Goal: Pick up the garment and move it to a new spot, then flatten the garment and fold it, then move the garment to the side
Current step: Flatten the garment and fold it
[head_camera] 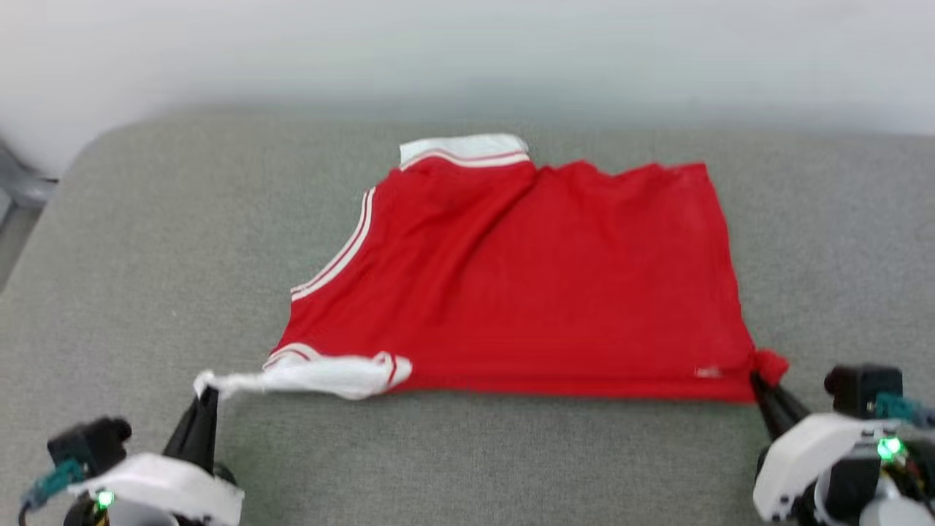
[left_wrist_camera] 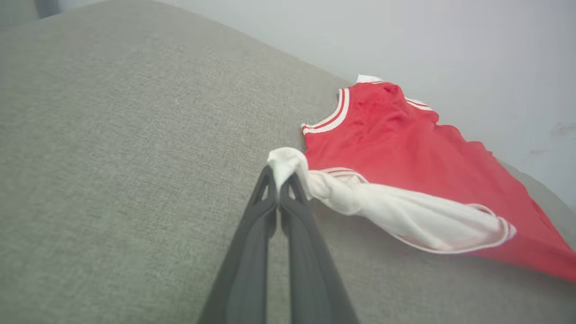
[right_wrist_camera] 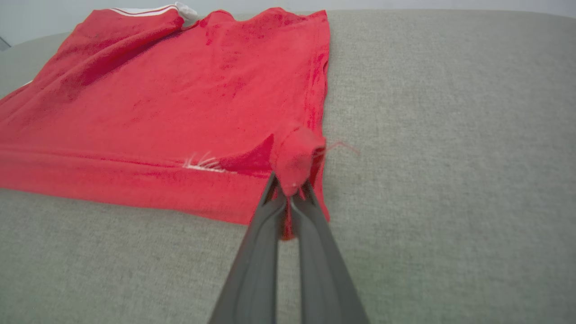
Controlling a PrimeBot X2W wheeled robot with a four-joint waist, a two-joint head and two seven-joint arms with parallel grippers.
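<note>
Left hand (head_camera: 207, 394), right hand (head_camera: 760, 378) pinch garment (head_camera: 526, 292)

Both wrists wear rounded white shells (head_camera: 168, 480), each with a green light (head_camera: 104, 500), black block (head_camera: 91, 442) and teal cable (head_camera: 50, 481); the jaws are long, dark grey, tapering.

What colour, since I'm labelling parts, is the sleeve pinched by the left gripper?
The sleeve is white with red-striped trim; clearest in left wrist view.
</note>
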